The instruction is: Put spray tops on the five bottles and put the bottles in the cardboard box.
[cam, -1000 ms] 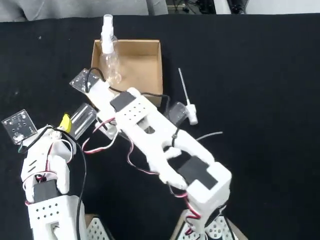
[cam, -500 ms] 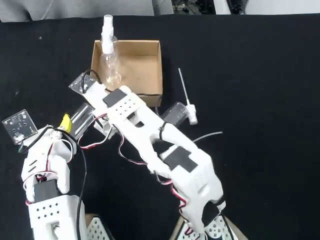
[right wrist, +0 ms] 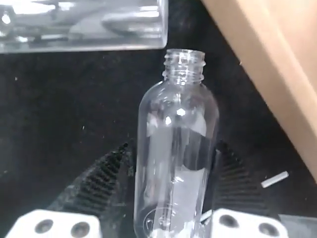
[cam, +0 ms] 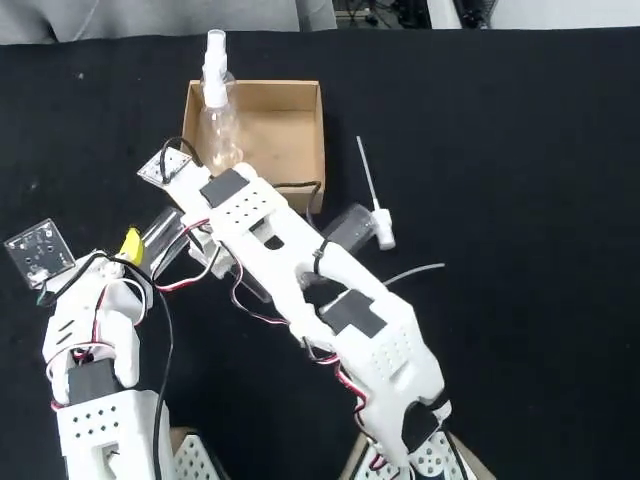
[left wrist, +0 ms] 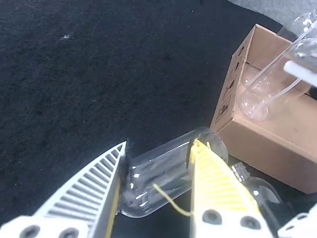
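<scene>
A: Where is the cardboard box (cam: 280, 130)?

B: Toward the far side of the black surface (cam: 520, 120). A capped bottle (cam: 218, 125) leans against its left wall, and the bottle's spray top (cam: 215, 45) pokes out past the far rim.

A: What does the left gripper (left wrist: 158, 146) have?

B: A clear bottle (left wrist: 158, 173) with no top on it. It lies lengthwise between the grey finger and the yellow one. Both are closed against its sides, and its base points at the box's near corner.

A: And the right gripper (right wrist: 173, 146)?

B: That arm stretches across the middle of the surface, and the gripper sits low beside the box's near wall. Its two black fingers are closed on either side of an open bottle (right wrist: 176, 114). That bottle lies on the surface with its bare threaded neck pointing away from the wrist. The clear bottle lies crosswise just past the neck.

A: Anything else out there?

B: To the right of the box, a spare bottle (cam: 347, 225) lies on its side just beside the right arm. A loose spray top (cam: 383, 230) has its head just beside that bottle, with its long tube pointing toward the far side. A thin tube (cam: 415, 272) lies alone, nearer the arms' bases.
</scene>
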You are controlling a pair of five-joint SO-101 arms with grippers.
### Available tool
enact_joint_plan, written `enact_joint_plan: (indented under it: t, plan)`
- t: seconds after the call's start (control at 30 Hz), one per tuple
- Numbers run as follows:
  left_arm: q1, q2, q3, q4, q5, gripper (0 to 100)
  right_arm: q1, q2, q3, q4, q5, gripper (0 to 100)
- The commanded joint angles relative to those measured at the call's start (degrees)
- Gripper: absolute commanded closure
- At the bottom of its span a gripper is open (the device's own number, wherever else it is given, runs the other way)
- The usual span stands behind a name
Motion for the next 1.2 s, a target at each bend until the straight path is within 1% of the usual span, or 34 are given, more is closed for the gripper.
enact_joint_plan:
  t: [0.0, 0.17, 0.23, 0.4, 0.5, 0.8, 1.0, 1.17]
  plan:
    - [-0.5, -0.6, -0.7, -1.0, -0.4, 81, -0.8, -1.1, -3.0, 2.1, 0.4, 78.6]
    - [-0.6, -0.6, -0.7, -1.0, -0.4, 81, -1.0, -1.1, -3.0, 2.5, 0.4, 78.5]
    - [-2.1, -0.6, -0.8, -1.0, -0.4, 81, -1.0, -1.1, -3.1, 2.5, 0.4, 77.9]
    - [-6.7, -0.6, -1.5, -1.3, 0.1, 81, -1.4, -0.7, -5.7, 4.7, 0.4, 65.8]
    - [-8.3, -0.6, -0.8, -4.0, 0.2, 81, -2.2, -0.9, -6.2, 5.2, 0.4, 61.6]
    - [-8.8, -0.6, -0.8, -4.4, 0.2, 81, -3.3, -0.6, -9.7, 4.7, 0.4, 64.3]
    - [-8.6, -0.6, -0.8, -4.3, 0.2, 81, -3.4, 3.6, -12.0, 3.0, 0.4, 64.5]
    - [-8.5, -0.6, -0.8, -4.2, 0.2, 81, -3.2, 7.6, -17.0, 6.5, 0.4, 64.5]
